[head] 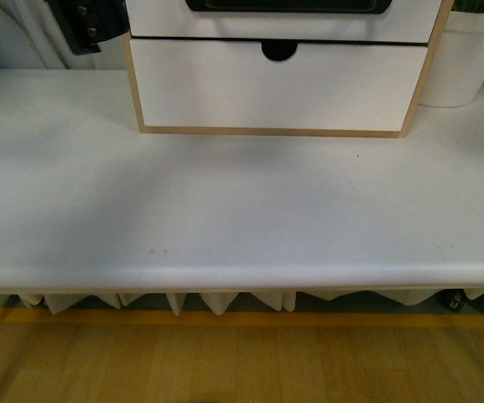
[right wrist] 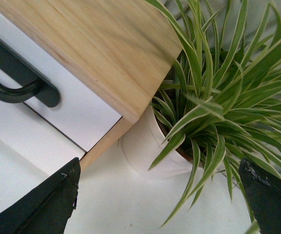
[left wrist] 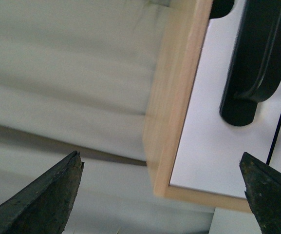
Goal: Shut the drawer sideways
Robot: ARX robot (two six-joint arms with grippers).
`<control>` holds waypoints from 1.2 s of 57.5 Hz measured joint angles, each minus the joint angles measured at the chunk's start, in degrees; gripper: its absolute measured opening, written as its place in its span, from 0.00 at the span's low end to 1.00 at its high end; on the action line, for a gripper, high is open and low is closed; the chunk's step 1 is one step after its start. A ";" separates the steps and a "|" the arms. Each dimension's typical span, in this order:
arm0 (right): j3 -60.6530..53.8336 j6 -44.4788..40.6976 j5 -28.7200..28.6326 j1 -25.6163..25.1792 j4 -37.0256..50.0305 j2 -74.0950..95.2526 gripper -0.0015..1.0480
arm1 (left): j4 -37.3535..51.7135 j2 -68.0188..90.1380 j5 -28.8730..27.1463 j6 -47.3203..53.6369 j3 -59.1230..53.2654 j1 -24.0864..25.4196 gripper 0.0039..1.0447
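Observation:
The light wood cabinet (head: 145, 126) stands at the back of the table. The drawer (head: 283, 25) with the black bar handle (head: 288, 7) is its upper one, cut off by the frame's top. My left gripper (left wrist: 159, 195) is open and empty, off the cabinet's left front corner; the wood edge (left wrist: 179, 97), white drawer front (left wrist: 213, 146) and handle end (left wrist: 257, 63) lie beyond it. My right gripper (right wrist: 157, 200) is open and empty by the cabinet's right side (right wrist: 96, 44), with the other handle end (right wrist: 18, 83) in view. I cannot tell how far out the drawer stands.
The plain white lower drawer (head: 279, 88) has only a notch. A white pot (head: 468, 59) with a striped green plant (right wrist: 218, 97) stands right beside the cabinet's right side. A black part of my left arm (head: 91, 25) shows at the cabinet's left. The white table (head: 242, 210) stretches toward me.

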 joint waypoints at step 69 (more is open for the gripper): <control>-57.02 38.69 10.80 -2.71 10.97 -59.76 0.25 | -39.17 -73.33 -7.26 -76.41 -43.36 13.18 0.29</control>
